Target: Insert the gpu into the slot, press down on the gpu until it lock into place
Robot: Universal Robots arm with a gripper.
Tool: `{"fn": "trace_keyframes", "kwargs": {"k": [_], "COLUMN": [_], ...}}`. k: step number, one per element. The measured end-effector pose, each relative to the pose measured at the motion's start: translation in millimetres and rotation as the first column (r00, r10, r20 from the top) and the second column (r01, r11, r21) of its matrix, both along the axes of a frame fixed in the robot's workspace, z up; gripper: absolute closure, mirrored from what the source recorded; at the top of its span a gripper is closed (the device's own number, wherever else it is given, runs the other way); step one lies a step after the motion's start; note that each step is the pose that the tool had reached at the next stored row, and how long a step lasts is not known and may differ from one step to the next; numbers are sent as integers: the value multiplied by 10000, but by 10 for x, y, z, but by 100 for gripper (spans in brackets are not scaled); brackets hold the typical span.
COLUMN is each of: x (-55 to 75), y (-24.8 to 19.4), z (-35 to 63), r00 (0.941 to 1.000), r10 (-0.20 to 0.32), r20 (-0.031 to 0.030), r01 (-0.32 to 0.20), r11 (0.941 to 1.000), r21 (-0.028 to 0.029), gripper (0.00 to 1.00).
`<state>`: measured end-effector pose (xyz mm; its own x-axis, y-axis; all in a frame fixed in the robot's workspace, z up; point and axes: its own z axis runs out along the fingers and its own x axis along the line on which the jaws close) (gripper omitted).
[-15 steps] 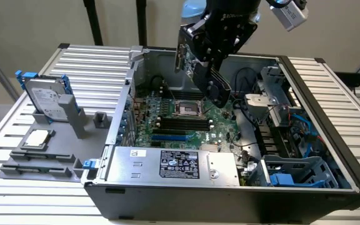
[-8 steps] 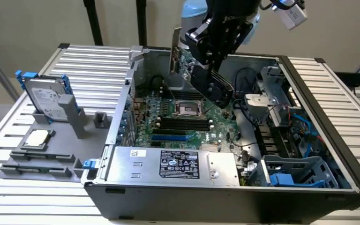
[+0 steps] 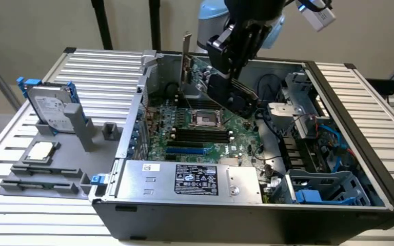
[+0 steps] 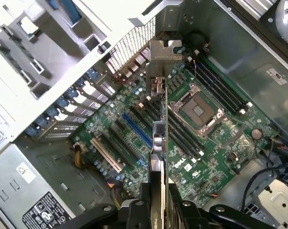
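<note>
Black and matte, the flat rectangular gpu card hangs clamped between the fingers of the dark end effector, which grips it by its upper edge. The card sits tilted in the air above the green motherboard inside the open black computer case, over the area of the square metal processor socket, and is clear of the board.

The long narrow bright-blue slot lies bare and is well apart from the card, nearer the grey power supply box with the silver-and-black label.

From the wrist view the card appears edge-on, running out from the end effector with its shiny metal bracket at the far end. The blue slot lies to one side of that edge, not under it; the row of black memory slots lies on the other side, beyond the socket.

The case rests on a slatted aluminium surface.
</note>
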<state>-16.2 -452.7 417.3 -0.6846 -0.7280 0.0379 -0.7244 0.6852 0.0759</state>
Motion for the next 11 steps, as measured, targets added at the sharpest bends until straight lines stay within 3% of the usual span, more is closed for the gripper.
{"fn": "trace_keyframes", "kwargs": {"k": [6,11], "x": [0,0], "y": [0,0], "z": [-23,-56], "r00": [9941,9801], "r10": [1080,1985], "r20": [4,14], "r01": [-1080,-1985], "r11": [9941,9801], "r21": [-1,11], "gripper": [74,74]}}
